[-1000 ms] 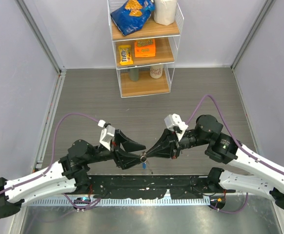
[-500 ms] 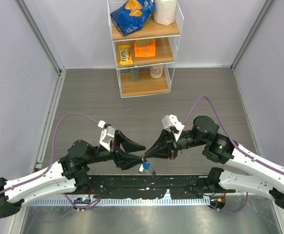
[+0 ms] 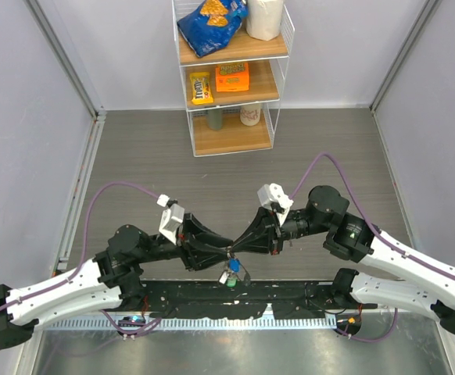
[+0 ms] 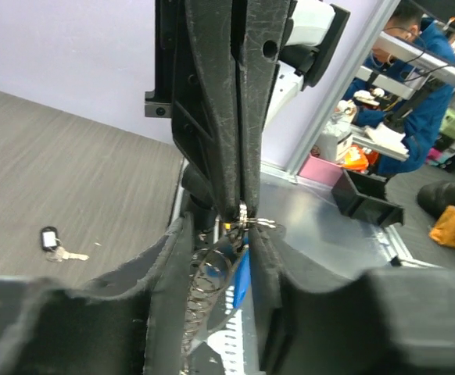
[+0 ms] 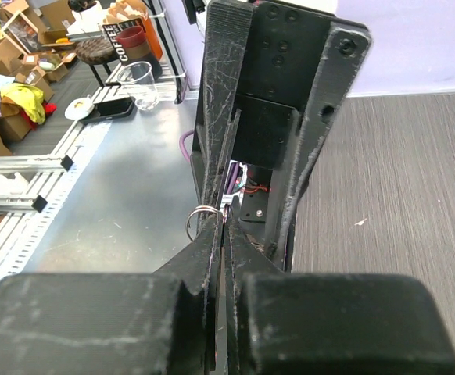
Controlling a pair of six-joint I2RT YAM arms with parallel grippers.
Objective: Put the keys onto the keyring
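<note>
- Right tool (image 5: 222, 234) clenched on small silver ring (image 5: 199, 219) of keyring (image 3: 229, 270), tip to tip with left tool (image 4: 220, 248).
- Left tool fingers (image 4: 171, 266) apart around chain (image 4: 204, 285) and blue tag (image 4: 241, 277); grasp: cannot tell.
- One key (image 4: 53, 242) flat on worktop (image 4: 71, 172), well apart from left tool.

There were two grippers, the left gripper (image 3: 224, 251) and the right gripper (image 3: 238, 246). There was one keyring (image 5: 197, 221), one blue tag (image 3: 234, 266), one key (image 4: 54, 241) on the tabletop (image 4: 71, 172), and one three-tier shelf rack (image 3: 231, 74).
</note>
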